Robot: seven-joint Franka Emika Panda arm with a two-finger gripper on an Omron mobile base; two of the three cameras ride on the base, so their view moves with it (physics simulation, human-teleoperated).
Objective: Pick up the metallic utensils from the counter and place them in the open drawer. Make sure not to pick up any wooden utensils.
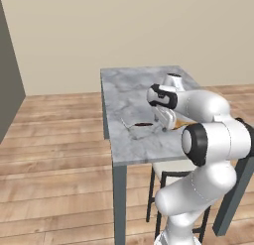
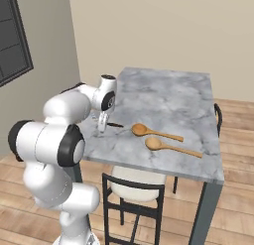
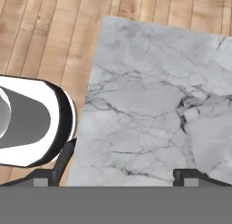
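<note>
A thin metallic utensil (image 1: pixel 143 124) with a dark brown handle lies on the marble counter (image 1: pixel 129 85) near its left edge; its handle (image 2: pixel 115 125) also shows in the right base view. My gripper (image 1: pixel 162 126) (image 2: pixel 101 128) hangs well above the counter, nearer my base than that handle, pointing down. In the hand view the gripper (image 3: pixel 118 175) is open, its fingertips (image 3: pixel 189 174) wide apart over bare marble with nothing between them. Two orange-tan wooden spoons (image 2: pixel 156 132) (image 2: pixel 172 147) lie side by side toward the counter's front right. The second metallic utensil and the open drawer are out of view.
A black-framed chair with a white seat (image 2: pixel 133 185) is tucked under the counter's near edge. A grey wall or cabinet side (image 1: pixel 10 85) stands to the left with a dark panel (image 2: pixel 14 35) on it. Wooden floor surrounds the counter.
</note>
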